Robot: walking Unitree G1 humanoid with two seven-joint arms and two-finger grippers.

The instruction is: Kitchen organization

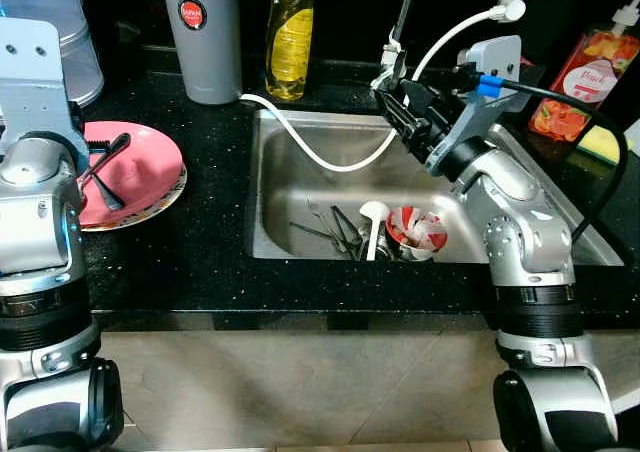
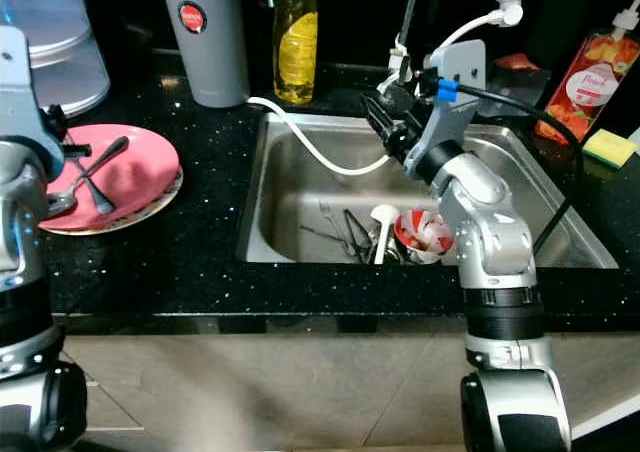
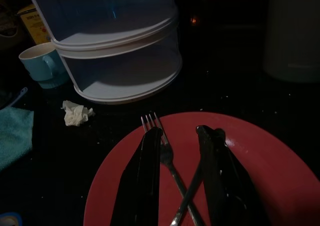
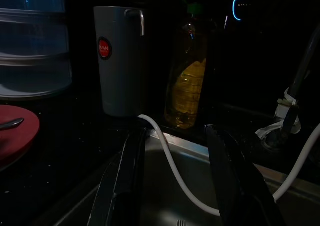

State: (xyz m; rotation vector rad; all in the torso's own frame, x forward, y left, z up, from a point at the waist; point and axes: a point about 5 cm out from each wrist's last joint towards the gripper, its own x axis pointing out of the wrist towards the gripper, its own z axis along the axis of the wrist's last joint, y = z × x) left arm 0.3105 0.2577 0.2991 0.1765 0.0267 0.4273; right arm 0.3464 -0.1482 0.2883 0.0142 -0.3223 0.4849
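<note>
Black fingers of the right gripper point(image 1: 397, 112) hang spread and empty above the far edge of the steel sink point(image 1: 290, 152), just beside the tap point(image 1: 402, 17) and the white hose point(image 1: 330, 157) that loops across the basin. Below, at the near side of the basin, lie a white ladle point(image 1: 372, 224), a tangle of dark cutlery point(image 1: 335, 232) and a red-and-white cup point(image 1: 418, 232) — the work still waiting.

Over to the left, the left gripper point(image 3: 181, 178) hovers over the pink plate point(image 1: 150, 167), fingers parted, nothing held; a fork point(image 3: 162, 148) and a spoon point(image 1: 105, 162) lie crossed between them.

Risk, as I judge it: the right arm dipping for the cutlery could snag that hose and drag it, or knock the cup over. On the left, a shallow pinch might skid the fork off the plate onto the black counter point(image 1: 210, 242).

Labels: the grey jug point(image 1: 203, 34) at the far side carries a round red badge, lettering too small to read; the yellow soap bottle point(image 1: 290, 34) beside it shows nothing legible. Far right, a red pump bottle has a script label that reads "Peach".
</note>
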